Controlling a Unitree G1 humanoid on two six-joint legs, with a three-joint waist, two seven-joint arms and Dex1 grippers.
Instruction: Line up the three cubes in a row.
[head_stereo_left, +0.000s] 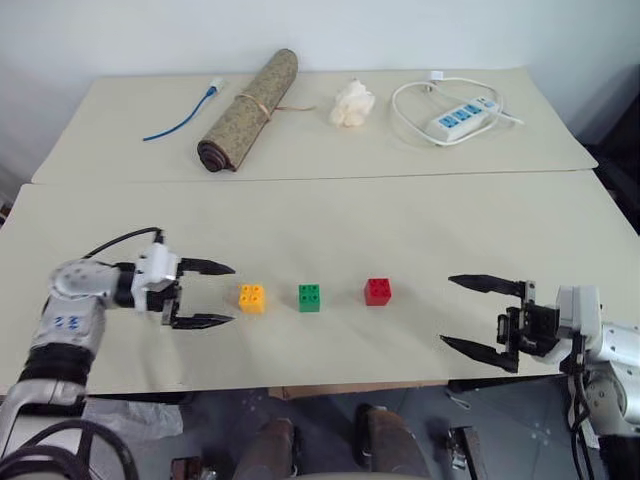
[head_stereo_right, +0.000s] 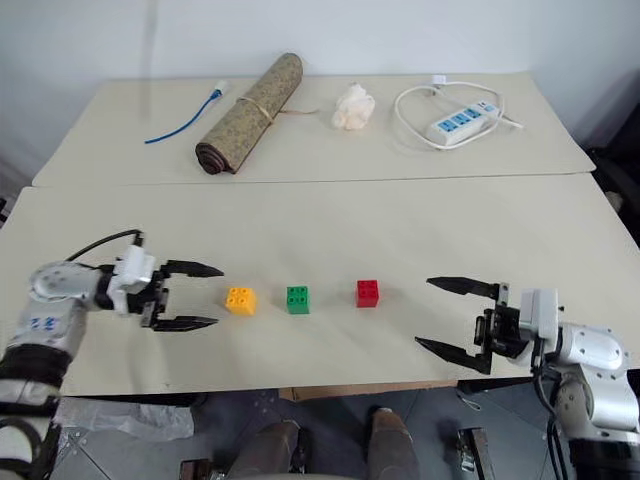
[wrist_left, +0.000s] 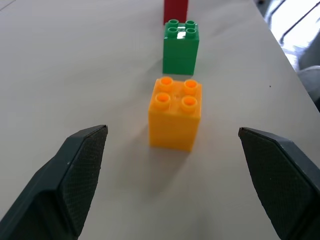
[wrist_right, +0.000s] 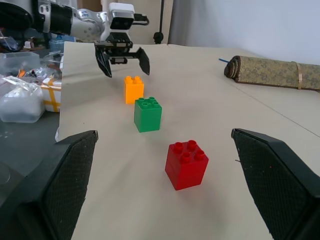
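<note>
Three small studded cubes stand in a row on the near table: orange-yellow (head_stereo_left: 252, 298), green (head_stereo_left: 309, 297) and red (head_stereo_left: 378, 291), each apart from the others. My left gripper (head_stereo_left: 222, 294) is open just left of the orange-yellow cube (wrist_left: 175, 119), clear of it, with nothing between its fingers. Off to the right of the red cube (wrist_right: 186, 164), my right gripper (head_stereo_left: 457, 313) is also open and empty, pointing along the row. The right wrist view catches the left gripper (wrist_right: 123, 61) beyond the orange-yellow cube (wrist_right: 134, 89) and green cube (wrist_right: 147, 114).
On the far table lie a rolled mat (head_stereo_left: 248, 110), a blue cable (head_stereo_left: 185, 113), a white wad of tissue (head_stereo_left: 352, 104) and a white power strip with its cord (head_stereo_left: 455, 113). A seam separates the two tables. The near table's front edge runs just below the grippers.
</note>
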